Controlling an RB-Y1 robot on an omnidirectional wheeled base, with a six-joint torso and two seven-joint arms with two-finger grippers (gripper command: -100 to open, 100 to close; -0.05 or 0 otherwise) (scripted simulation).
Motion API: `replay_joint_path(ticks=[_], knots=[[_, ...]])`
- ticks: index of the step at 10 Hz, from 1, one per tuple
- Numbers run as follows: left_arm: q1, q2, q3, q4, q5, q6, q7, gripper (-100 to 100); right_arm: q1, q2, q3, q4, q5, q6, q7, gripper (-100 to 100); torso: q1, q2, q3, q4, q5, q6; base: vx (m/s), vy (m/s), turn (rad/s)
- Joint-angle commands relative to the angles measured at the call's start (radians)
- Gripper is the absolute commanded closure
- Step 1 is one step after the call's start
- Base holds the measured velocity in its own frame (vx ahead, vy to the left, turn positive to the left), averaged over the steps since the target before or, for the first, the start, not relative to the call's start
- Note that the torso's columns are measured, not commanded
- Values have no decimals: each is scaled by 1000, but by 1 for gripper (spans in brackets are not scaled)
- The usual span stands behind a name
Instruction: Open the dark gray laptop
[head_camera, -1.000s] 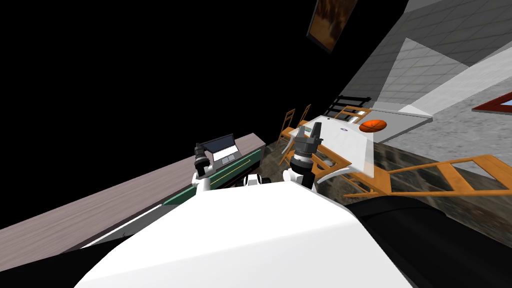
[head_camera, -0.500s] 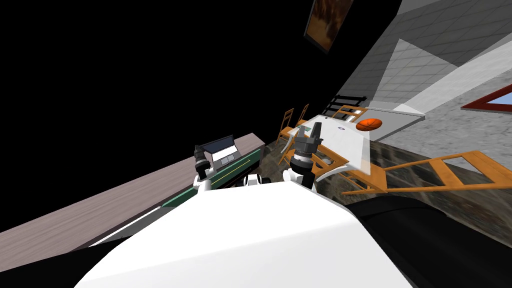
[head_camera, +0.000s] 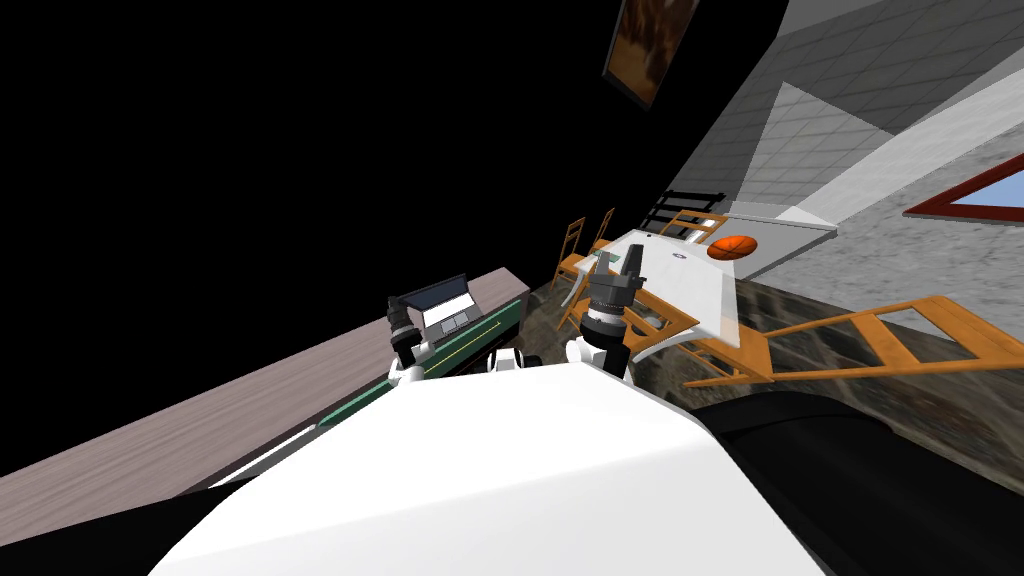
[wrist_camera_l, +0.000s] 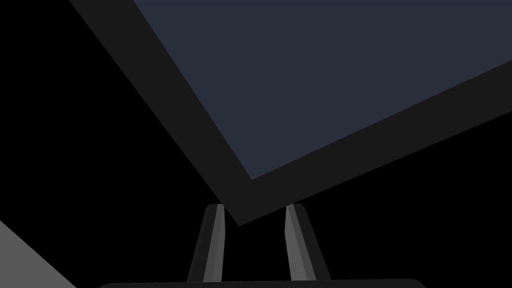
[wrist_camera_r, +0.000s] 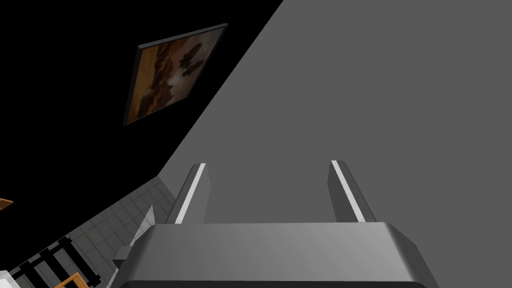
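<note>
Grained wooden counter (head_camera: 200, 420), dark laptop (head_camera: 447, 312) corner between left end effector (wrist_camera_l: 252, 207) blades.

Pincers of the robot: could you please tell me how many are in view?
2. The left pincer is at a screen corner of the open laptop on the long counter; the right pincer, open, is raised near the white table. None seems hidden.

Laptop (wrist_camera_l: 320, 75) with matt dark bezel and dull slate-blue screen, pale wood-grain counter (head_camera: 200, 425), orange wooden chairs (head_camera: 975, 330)
</note>
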Motion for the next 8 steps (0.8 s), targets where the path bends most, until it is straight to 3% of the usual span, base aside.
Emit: replay_joint_path(ticks=[1,3,4,6,7,8], knots=[[27,-7,-1,58,11,-77,-4,100,0,0,0,0,0,0,0,0,-1,2,1,1,-1,-1,34,17,-83],[27,-7,-1,74,11,-151,-4,100,0,0,0,0,0,0,0,0,1,1,1,-3,4,-1,-10,8,-30],[53,-15,0,116,23,-187,-9,100,0,0,0,0,0,0,0,0,0,2,1,0,1,-1,-6,13,-33],[53,-15,0,116,23,-254,-9,100,0,0,0,0,0,0,0,0,4,3,2,0,2,-4,-9,10,-30],[79,-23,1,158,34,-290,-14,100,0,0,0,0,0,0,0,0,3,4,2,3,-1,-5,-19,28,-78],[79,-23,1,158,34,-334,-14,100,0,0,0,0,0,0,0,0,6,5,4,2,1,-6,-22,28,-81]])
